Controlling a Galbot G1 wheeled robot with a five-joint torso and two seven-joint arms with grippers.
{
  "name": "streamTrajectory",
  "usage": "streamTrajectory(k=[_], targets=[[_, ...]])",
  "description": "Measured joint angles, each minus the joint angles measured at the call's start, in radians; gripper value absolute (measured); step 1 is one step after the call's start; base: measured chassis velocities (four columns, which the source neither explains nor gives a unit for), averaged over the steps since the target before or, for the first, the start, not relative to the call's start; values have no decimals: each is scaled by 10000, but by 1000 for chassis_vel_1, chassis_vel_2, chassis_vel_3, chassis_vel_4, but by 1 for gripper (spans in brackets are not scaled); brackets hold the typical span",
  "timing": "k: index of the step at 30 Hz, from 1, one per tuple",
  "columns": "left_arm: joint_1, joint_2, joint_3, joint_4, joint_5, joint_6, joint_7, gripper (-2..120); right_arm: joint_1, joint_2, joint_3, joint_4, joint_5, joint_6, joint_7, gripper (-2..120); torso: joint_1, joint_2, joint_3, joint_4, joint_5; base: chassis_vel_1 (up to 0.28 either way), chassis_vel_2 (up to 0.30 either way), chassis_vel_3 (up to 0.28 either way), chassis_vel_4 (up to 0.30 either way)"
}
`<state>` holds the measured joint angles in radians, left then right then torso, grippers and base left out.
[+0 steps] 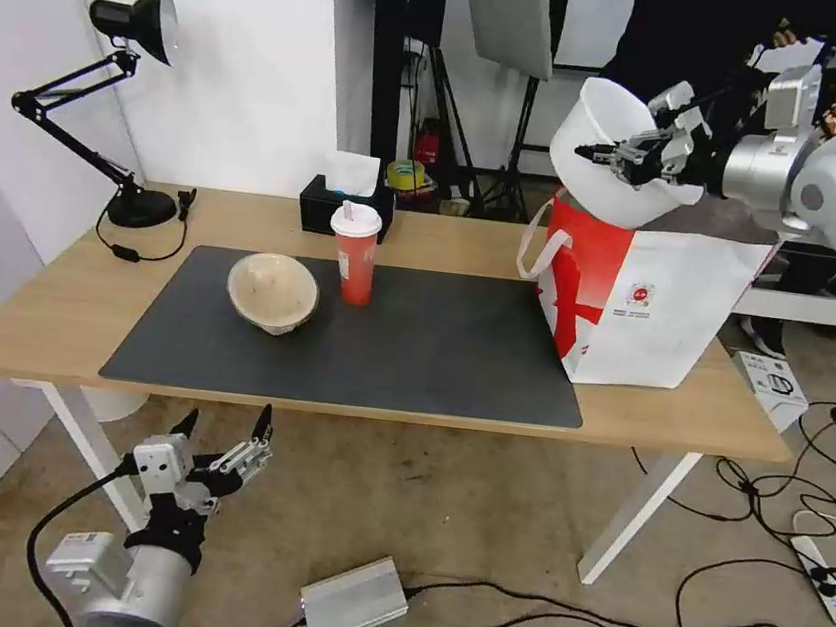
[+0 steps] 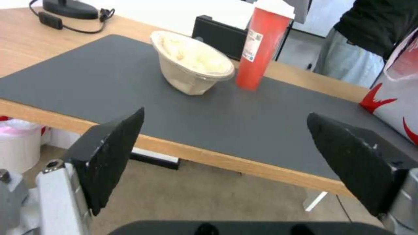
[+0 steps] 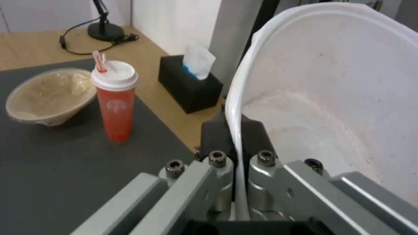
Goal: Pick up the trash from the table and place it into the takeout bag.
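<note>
Right gripper (image 1: 625, 158), at the frame's upper right, pinches the white bowl's (image 1: 601, 123) rim and holds it tilted just above the bag (image 1: 656, 300), perhaps touching its top edge. Left gripper (image 1: 223, 432) hangs wide open at lower left, in front of the table (image 1: 36, 310), where the beige bowl (image 1: 272, 292) and cup (image 1: 355, 256) remain mid-frame.

The takeout bag's (image 1: 641, 299) opening hides behind the white bowl (image 1: 597, 153).
</note>
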<state>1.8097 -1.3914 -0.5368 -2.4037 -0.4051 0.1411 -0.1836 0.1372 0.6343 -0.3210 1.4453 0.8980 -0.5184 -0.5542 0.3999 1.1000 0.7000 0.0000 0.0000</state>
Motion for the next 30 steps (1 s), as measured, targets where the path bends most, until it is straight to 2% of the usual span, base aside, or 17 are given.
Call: streamTrajectory(k=[11,30], targets=[[82,-24,35,-29,76,0,0,100,-884,-9,482,-116,-30,7,48,0,1,0,1,0,1,0,0,0,0],[125,-47,146,0,183,-7,-6,100,-1366,-198,728,-10,-31,57,93,0,0,0,0,0,0,0,0,0,0]])
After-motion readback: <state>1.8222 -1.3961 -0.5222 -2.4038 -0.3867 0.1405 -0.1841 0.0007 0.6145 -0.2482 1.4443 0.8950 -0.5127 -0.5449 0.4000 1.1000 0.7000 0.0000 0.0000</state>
